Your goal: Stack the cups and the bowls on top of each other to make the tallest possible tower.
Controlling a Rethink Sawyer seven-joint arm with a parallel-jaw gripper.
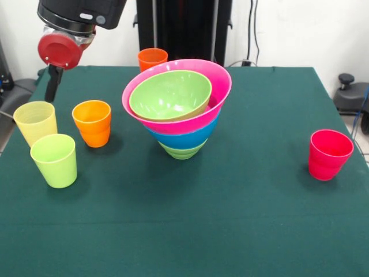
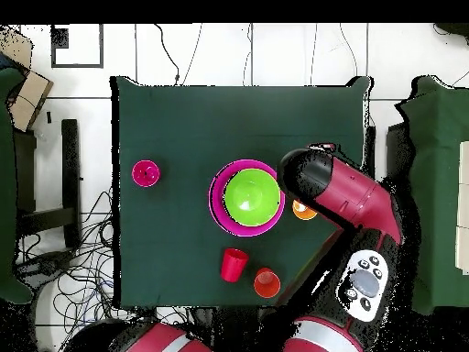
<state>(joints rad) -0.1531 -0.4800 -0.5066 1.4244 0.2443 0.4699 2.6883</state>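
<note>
The tower stands mid-table: a small light green bowl lies tilted inside the pink bowl, which sits in the blue bowl over a green bowl. From above the tower shows as green ringed by pink. Loose cups stand around it: pale yellow, lime green, orange, orange at the back, pinkish-red. The overhead view also shows a red cup. My gripper hangs as a dark tip at the far left corner, touching nothing.
The green table reaches its edges on all sides. The red arm hangs over the table's right side in the overhead view and covers part of an orange cup. Cables lie on the floor beyond the left edge.
</note>
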